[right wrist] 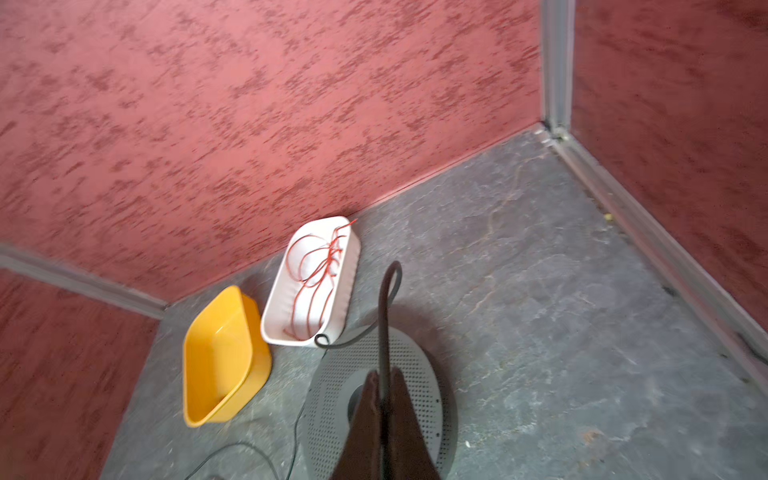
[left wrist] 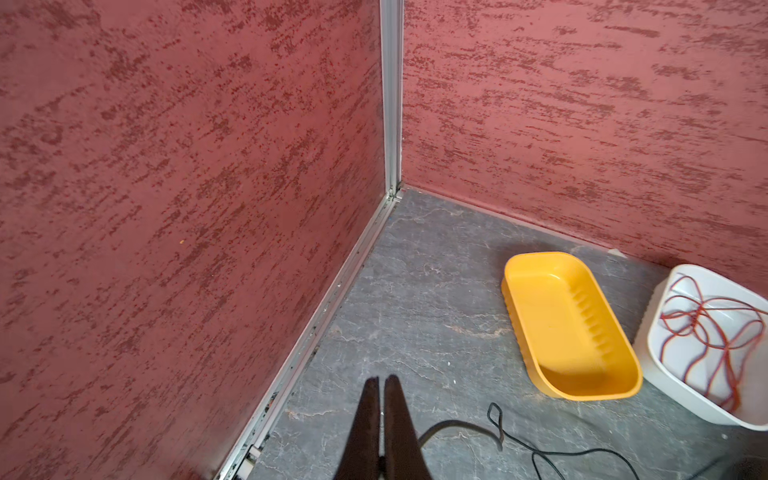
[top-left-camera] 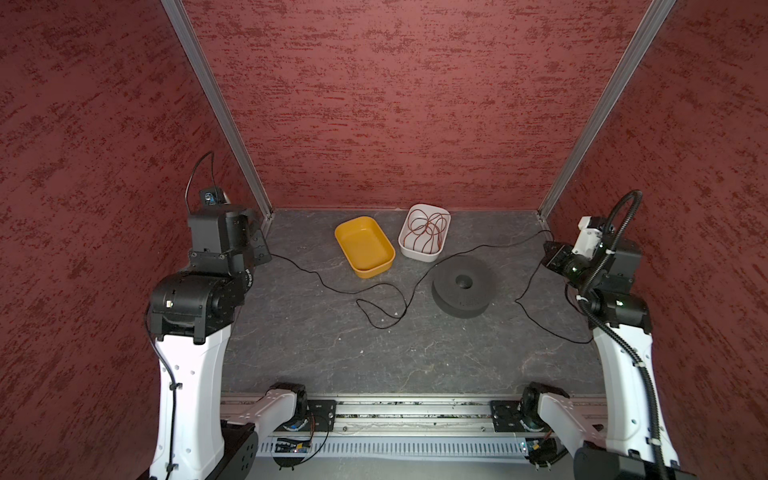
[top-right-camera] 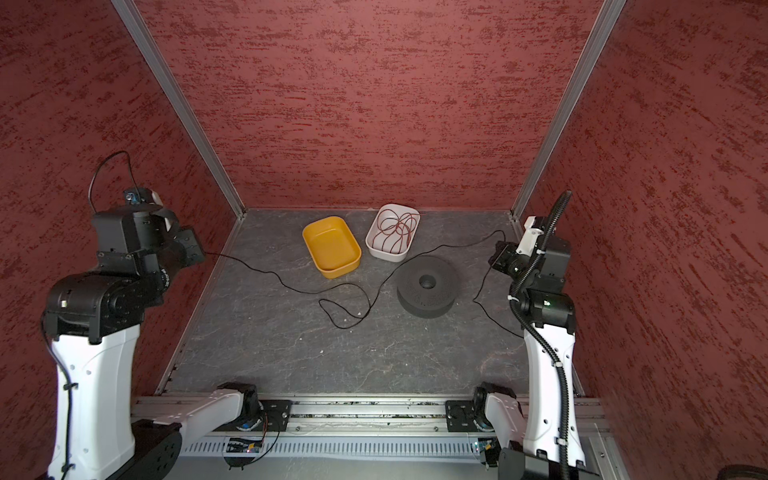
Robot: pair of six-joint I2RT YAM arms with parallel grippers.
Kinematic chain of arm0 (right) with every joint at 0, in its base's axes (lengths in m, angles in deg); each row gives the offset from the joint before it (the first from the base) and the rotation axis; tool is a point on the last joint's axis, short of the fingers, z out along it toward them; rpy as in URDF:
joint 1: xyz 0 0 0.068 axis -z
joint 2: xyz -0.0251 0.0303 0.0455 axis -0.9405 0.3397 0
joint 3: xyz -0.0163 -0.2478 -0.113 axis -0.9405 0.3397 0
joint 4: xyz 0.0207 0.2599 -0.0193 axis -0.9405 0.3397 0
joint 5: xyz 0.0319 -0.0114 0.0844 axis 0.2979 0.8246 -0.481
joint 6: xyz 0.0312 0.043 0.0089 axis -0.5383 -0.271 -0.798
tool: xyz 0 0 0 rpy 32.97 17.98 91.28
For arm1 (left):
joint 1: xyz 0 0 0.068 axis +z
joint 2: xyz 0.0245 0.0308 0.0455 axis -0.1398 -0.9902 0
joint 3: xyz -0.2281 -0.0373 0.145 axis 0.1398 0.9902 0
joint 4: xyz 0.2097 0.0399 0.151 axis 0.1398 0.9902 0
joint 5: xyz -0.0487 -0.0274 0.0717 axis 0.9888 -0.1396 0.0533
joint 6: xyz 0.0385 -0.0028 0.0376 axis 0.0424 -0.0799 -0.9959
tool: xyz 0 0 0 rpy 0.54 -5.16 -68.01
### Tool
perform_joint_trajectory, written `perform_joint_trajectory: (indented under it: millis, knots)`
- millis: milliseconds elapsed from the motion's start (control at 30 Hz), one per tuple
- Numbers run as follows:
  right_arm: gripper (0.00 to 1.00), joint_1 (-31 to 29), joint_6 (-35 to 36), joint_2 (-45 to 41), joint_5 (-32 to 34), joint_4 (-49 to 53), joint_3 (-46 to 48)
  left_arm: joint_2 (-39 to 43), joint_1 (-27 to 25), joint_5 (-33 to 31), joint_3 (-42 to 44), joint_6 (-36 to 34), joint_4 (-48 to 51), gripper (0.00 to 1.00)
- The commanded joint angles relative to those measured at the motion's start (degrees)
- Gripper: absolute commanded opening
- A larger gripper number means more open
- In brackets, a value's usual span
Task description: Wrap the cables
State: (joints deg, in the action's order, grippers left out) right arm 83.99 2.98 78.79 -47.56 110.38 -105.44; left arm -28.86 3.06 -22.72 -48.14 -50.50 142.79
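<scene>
On the near middle of the grey desk [top-left-camera: 316, 357], the black cable [right wrist: 384, 324] lies in a slack loop, and its two runs lead away to either side. The left hand [left wrist: 381, 380] is pinched tight on the cable's left run. The right hand [right wrist: 384, 376] clamps the other run, and a short curl sticks out past its fingertips. To the right of the loop sits a black perforated disc [top-left-camera: 463, 286]. Farthest back, near the wall, stand a yellow tray [top-left-camera: 365, 246] and, just beside it, a white tray [top-left-camera: 417, 252] holding loose red wire [right wrist: 332, 254].
</scene>
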Motion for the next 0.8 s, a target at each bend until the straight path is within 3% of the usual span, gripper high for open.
perform_joint_trajectory:
  millis: [0,133,200,433,600,767]
  knots:
    - [0.02,-1.3,1.2,-1.5,-11.6,-3.8,2.0,0.7,0.4,5.9,2.7,0.0,-3.2,0.03]
    - [0.04,-5.9,3.2,-3.6,-19.5,-6.7,4.7,0.8,0.6,11.4,6.6,0.9,-4.8,0.03]
    - [0.04,-9.9,5.8,-4.0,-19.4,-5.9,4.8,1.1,0.8,12.9,8.6,1.3,-6.0,0.03]
    - [0.08,-25.0,4.9,-2.9,-26.6,-15.4,11.4,0.8,1.1,13.0,11.8,1.2,-8.1,0.03]
    - [0.1,-34.6,4.8,0.7,-21.3,-17.4,15.6,-0.9,1.2,12.7,15.0,1.6,-9.3,0.03]
    - [0.11,-42.2,2.9,6.2,-15.8,-15.8,18.9,-1.0,1.4,17.2,18.0,2.5,-11.4,0.03]
